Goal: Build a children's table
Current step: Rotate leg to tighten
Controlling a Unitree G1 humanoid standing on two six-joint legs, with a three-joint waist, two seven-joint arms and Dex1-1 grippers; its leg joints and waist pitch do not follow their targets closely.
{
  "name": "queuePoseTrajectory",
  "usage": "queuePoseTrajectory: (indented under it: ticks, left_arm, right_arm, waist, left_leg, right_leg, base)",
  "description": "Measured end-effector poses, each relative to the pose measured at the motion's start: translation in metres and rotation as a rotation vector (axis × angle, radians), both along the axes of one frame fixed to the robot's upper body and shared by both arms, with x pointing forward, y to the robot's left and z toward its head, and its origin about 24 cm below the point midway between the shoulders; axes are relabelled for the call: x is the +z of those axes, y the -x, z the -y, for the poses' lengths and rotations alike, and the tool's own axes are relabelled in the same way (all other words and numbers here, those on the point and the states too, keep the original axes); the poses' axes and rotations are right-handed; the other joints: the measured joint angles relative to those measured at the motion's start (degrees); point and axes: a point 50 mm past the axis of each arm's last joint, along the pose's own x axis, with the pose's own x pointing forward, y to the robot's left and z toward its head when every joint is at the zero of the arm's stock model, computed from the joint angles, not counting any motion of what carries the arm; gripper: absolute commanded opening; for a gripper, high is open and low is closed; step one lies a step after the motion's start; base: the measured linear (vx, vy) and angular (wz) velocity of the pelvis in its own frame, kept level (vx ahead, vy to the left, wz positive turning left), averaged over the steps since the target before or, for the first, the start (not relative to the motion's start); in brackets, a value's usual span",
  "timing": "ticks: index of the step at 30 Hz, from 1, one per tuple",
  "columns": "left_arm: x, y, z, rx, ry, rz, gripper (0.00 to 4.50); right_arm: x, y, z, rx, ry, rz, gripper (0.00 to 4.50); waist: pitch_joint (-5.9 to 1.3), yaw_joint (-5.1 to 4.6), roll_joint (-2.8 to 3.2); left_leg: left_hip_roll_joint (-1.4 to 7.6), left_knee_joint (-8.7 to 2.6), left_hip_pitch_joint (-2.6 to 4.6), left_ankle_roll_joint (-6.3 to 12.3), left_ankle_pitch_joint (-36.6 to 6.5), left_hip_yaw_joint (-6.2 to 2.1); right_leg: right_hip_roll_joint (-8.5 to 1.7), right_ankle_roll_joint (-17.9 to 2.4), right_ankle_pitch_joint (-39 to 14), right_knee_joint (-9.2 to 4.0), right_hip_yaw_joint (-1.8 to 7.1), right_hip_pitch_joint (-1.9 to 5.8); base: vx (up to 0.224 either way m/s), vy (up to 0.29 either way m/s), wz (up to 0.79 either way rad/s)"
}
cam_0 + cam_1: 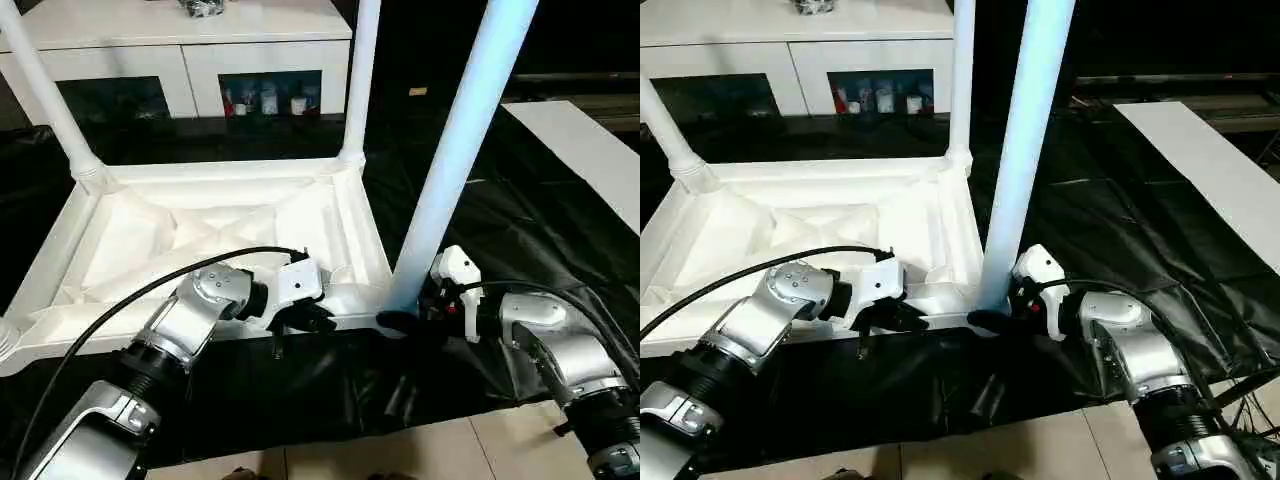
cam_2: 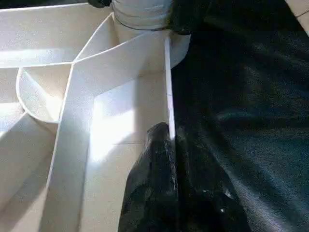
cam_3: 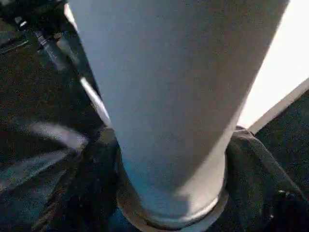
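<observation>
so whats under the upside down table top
A black sheet spreads beneath the table top, showing along its near and right edges. What lies under the top's middle is covered.

Your left gripper has glossy black fingers closed on the thin wall of the table top, smooth white plastic with a soft sheen. Between your right gripper's fingers, the leg is smooth, satin white tube. Beneath both grippers lies a crinkled, shiny black sheet. Your forearms look like brushed silver metal.
</observation>
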Motion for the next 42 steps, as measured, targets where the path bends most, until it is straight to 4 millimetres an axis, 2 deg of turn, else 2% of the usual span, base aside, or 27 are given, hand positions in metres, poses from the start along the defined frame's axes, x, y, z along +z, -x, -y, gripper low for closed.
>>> queuePoseTrajectory:
  ticks: [2,6,10,15,21,23,25,28,33,36,37,39,42]
  left_arm:
    - [-0.001,-0.007,0.001,0.067,-0.003,0.032,0.0]
    - [-0.003,-0.022,0.016,0.173,-0.008,0.091,0.0]
    - [-0.004,-0.037,0.039,0.277,-0.026,0.155,0.0]
    - [-0.005,-0.043,0.056,0.334,-0.037,0.198,0.0]
    - [-0.006,-0.044,0.056,0.316,-0.037,0.22,0.0]
    - [-0.006,-0.044,0.055,0.311,-0.036,0.226,0.0]
    - [-0.006,-0.044,0.054,0.296,-0.031,0.229,0.0]
    - [-0.005,-0.042,0.056,0.253,-0.018,0.231,0.0]
    - [-0.004,-0.038,0.061,0.194,0.001,0.253,0.0]
    - [-0.005,-0.038,0.065,0.189,0.017,0.281,0.0]
    - [-0.005,-0.038,0.065,0.196,0.021,0.287,0.47]
    - [0.003,-0.04,0.069,0.246,0.137,0.303,0.59]
    - [0.022,-0.045,0.071,0.283,0.26,0.331,0.99]
  right_arm:
    - [-0.003,-0.011,-0.009,-0.112,-0.008,0.023,2.72]
    - [-0.007,-0.029,-0.021,-0.392,-0.028,0.042,2.72]
    - [-0.007,-0.05,-0.034,-0.699,-0.048,0.02,2.72]
    - [-0.007,-0.063,-0.041,-0.902,-0.078,-0.01,2.72]
    - [-0.009,-0.065,-0.044,-0.908,-0.101,0.013,2.72]
    - [-0.008,-0.065,-0.044,-0.905,-0.101,0.025,3.28]
    - [-0.008,-0.065,-0.042,-0.9,-0.128,0.028,3.42]
    - [-0.006,-0.066,-0.036,-0.907,-0.131,0.05,3.75]
    - [0.003,-0.054,-0.016,-0.89,-0.1,0.19,3.75]
    - [0.007,-0.039,-0.008,-0.859,-0.123,0.241,3.75]
    - [0.007,-0.035,-0.005,-0.845,-0.124,0.251,3.83]
    - [0.008,-0.019,0.005,-0.793,-0.126,0.267,3.83]
    - [0.008,-0.005,0.007,-0.691,-0.136,0.255,3.83]
  waist:
    - [-0.01,-0.58,-0.06]
    - [0.01,-1.57,-0.16]
    - [0.03,-1.81,-0.19]
    - [0.02,-1.89,-0.21]
    - [-0.02,-2.15,-0.26]
    - [-0.02,-2.14,-0.26]
    - [0.01,-2.03,-0.2]
    - [0.03,-1.22,-0.09]
    - [0.02,0.46,0.0]
    - [-0.01,1.12,0.33]
    - [-0.02,1.22,0.42]
    - [0.12,1.72,0.26]
    - [0.18,1.32,0.13]
  left_leg:
    - [0.0,0.06,0.03,-0.01,0.0,-0.04]
    - [-0.11,0.14,0.0,-0.01,0.0,-0.11]
    - [-0.16,0.24,-0.15,-0.01,0.0,-0.15]
    - [-0.16,0.23,-0.13,0.0,0.0,-0.18]
    - [-0.16,0.21,-0.08,0.01,0.0,-0.17]
    - [-0.16,0.16,-0.07,0.01,0.0,-0.17]
    - [-0.16,0.08,-0.07,0.01,0.0,-0.16]
    - [-0.15,-0.12,-0.09,0.01,0.0,-0.13]
    - [-0.13,-0.18,-0.09,0.01,0.0,-0.07]
    - [-0.11,-0.36,-0.13,0.01,0.0,-0.04]
    - [-0.11,-0.38,-0.12,0.01,0.0,-0.03]
    - [-0.04,-0.38,-0.28,0.01,0.0,-0.05]
    - [-0.04,-0.25,-0.28,0.01,0.0,-0.01]
  right_leg:
    - [0.02,-0.1,0.0,-0.02,-0.03,-0.03]
    - [-0.02,0.0,0.0,-0.18,-0.01,0.0]
    - [-0.07,0.0,0.0,-0.29,-0.02,-0.05]
    - [-0.07,0.0,0.0,-0.63,-0.08,0.14]
    - [-0.06,-0.1,0.1,-0.81,-0.09,0.31]
    - [-0.06,-0.2,0.1,-0.8,-0.1,0.31]
    - [-0.06,-0.3,0.2,-0.8,-0.11,0.26]
    - [-0.07,-0.3,0.2,-0.7,-0.1,0.23]
    - [-0.09,0.0,0.0,-0.12,0.01,0.08]
    - [-0.09,0.0,0.0,-0.07,0.02,0.05]
    - [-0.09,0.0,0.0,-0.06,0.03,0.05]
    - [-0.08,0.1,0.0,-0.09,-0.05,-0.01]
    - [-0.07,0.1,0.0,-0.13,0.02,0.01]
  base:
    - [0.0,0.0,0.0]
    - [0.0,0.0,0.0]
    - [0.0,0.0,0.0]
    - [0.0,0.0,0.0]
    - [0.0,0.0,0.0]
    - [0.0,0.0,0.0]
    - [0.0,0.0,0.0]
    - [0.0,0.0,0.0]
    - [0.0,0.0,0.0]
    - [0.0,0.0,0.0]
    - [0.0,0.0,0.0]
    - [0.0,0.0,0.0]
    - [0.0,0.0,0.0]
